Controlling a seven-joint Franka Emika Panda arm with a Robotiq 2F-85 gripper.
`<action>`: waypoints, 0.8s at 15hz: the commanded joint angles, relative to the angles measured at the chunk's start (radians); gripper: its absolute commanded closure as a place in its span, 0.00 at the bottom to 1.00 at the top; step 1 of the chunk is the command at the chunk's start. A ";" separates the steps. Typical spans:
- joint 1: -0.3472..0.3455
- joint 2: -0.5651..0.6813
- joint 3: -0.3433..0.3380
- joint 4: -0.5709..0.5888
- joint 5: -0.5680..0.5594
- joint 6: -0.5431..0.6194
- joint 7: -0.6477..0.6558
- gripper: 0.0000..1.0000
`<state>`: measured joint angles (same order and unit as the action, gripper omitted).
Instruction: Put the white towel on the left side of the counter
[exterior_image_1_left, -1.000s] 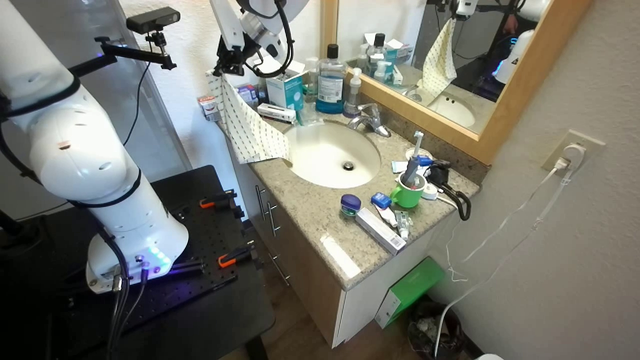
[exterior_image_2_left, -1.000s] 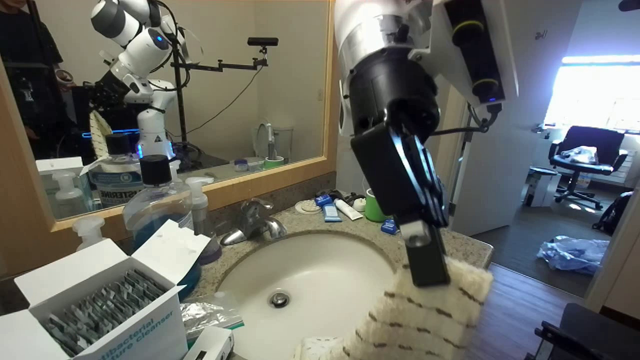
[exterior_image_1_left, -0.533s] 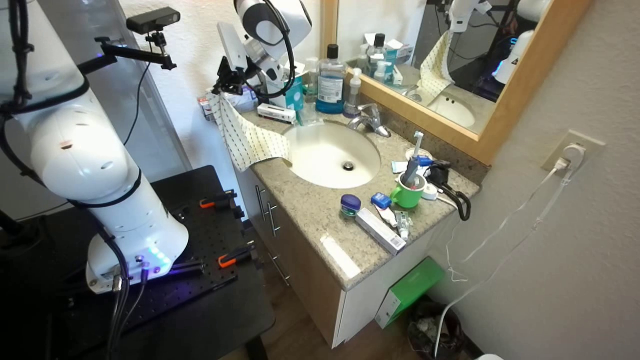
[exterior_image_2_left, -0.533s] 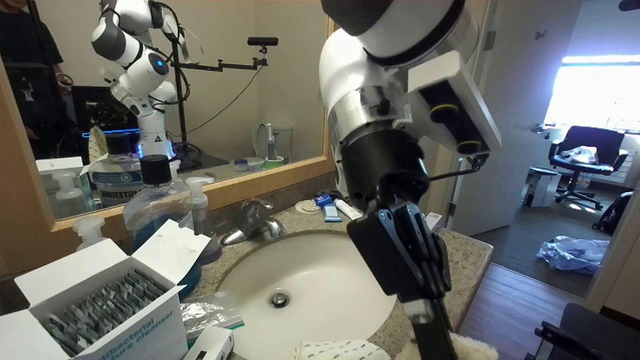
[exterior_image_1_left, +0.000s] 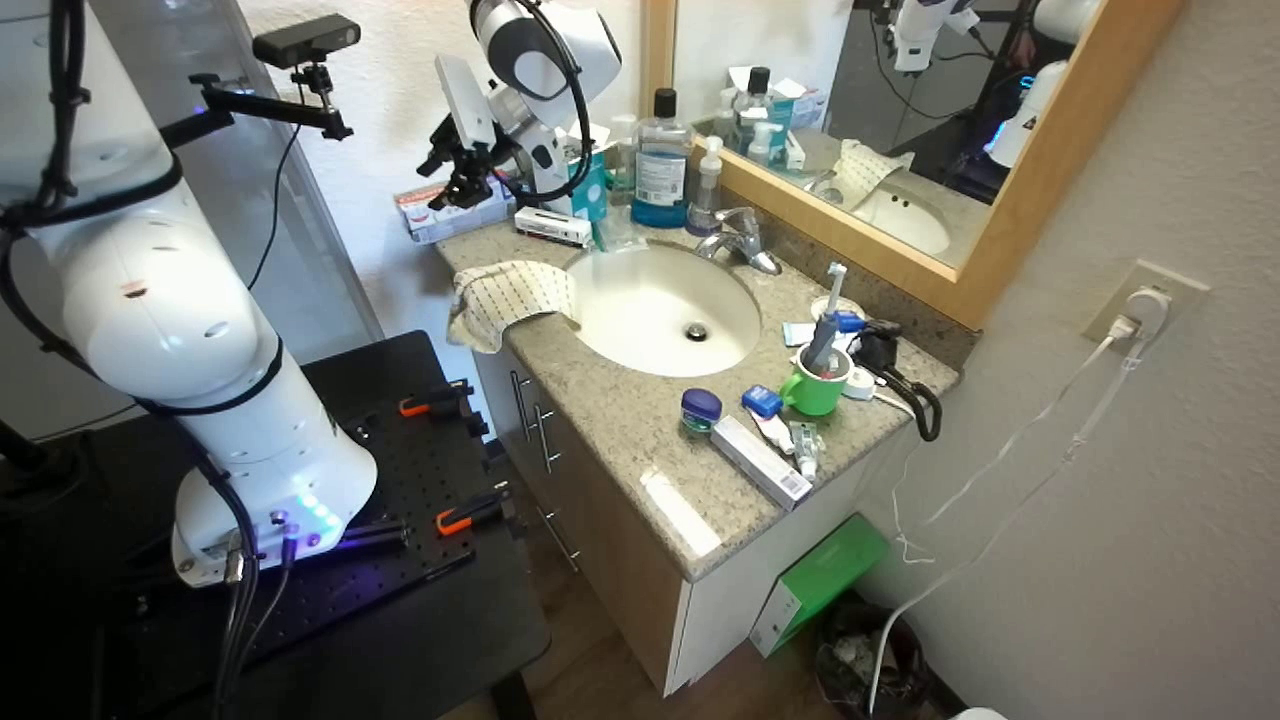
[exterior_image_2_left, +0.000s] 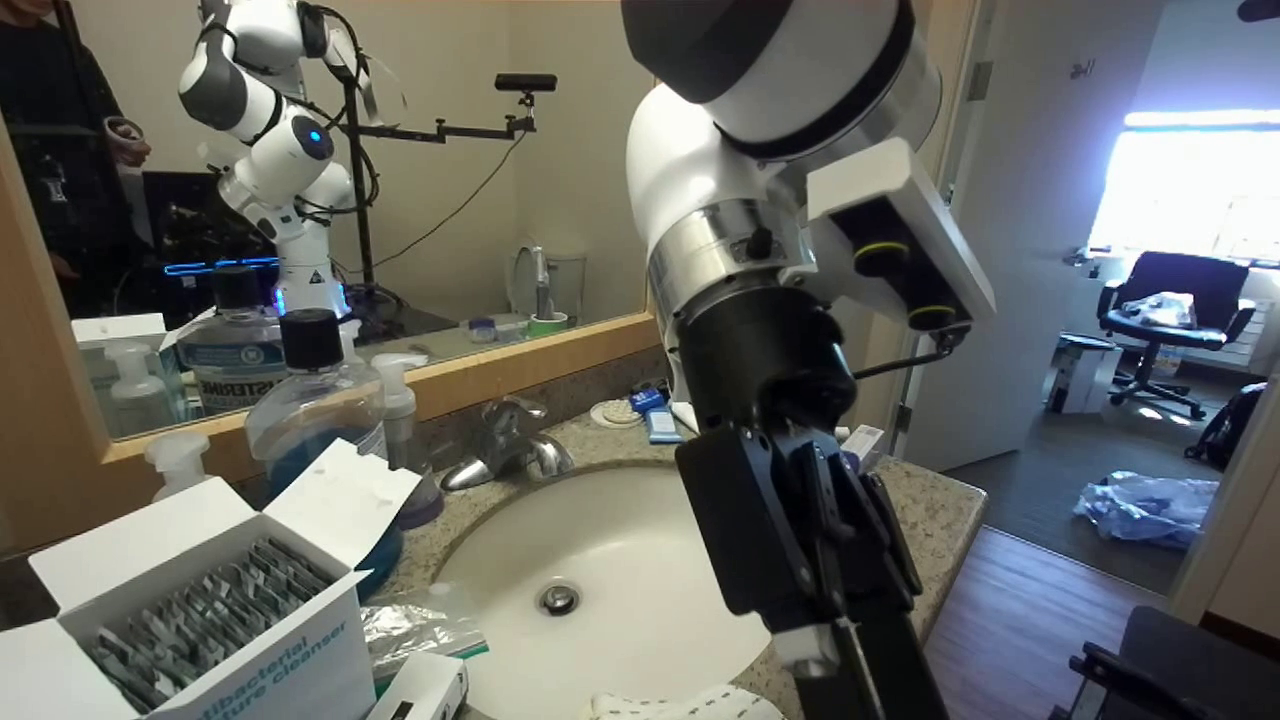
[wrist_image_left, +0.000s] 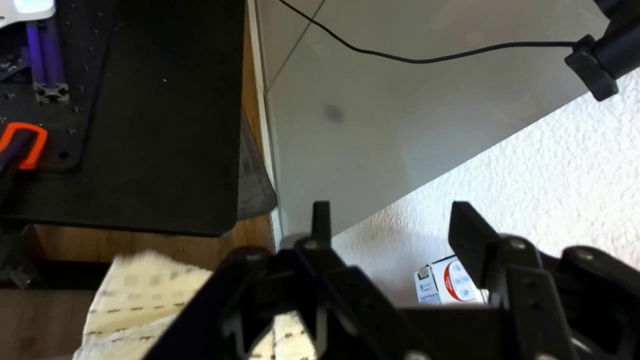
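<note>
White towel, patterned with dark dashes: one, rumpled, centre left of the frame in an exterior view. It lies across the edge of the speckled worktop, left of the sink; one end hangs past that edge, the other reaches the sink's rim. Gripper, black: one, at the bottom of the wrist view, fingers parted wide; I see it hanging above the towel and apart from it in an exterior view. Chrome tap: one, upper centre, at the back of the sink. Mouthwash bottle, blue with black cap: one, upper centre, just beside a pump bottle. Green mug: one, right of centre, toothbrush standing inside. Purple-lidded jar: one, below centre, beside a long carton.
</note>
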<state>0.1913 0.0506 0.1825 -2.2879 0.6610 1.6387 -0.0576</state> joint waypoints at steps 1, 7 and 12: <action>0.007 -0.086 0.009 -0.021 -0.034 0.003 0.012 0.05; 0.004 -0.194 0.009 -0.018 -0.058 0.004 0.008 0.00; 0.003 -0.188 0.006 -0.001 -0.045 -0.002 0.001 0.00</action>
<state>0.1951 -0.1376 0.1881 -2.2897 0.6168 1.6385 -0.0572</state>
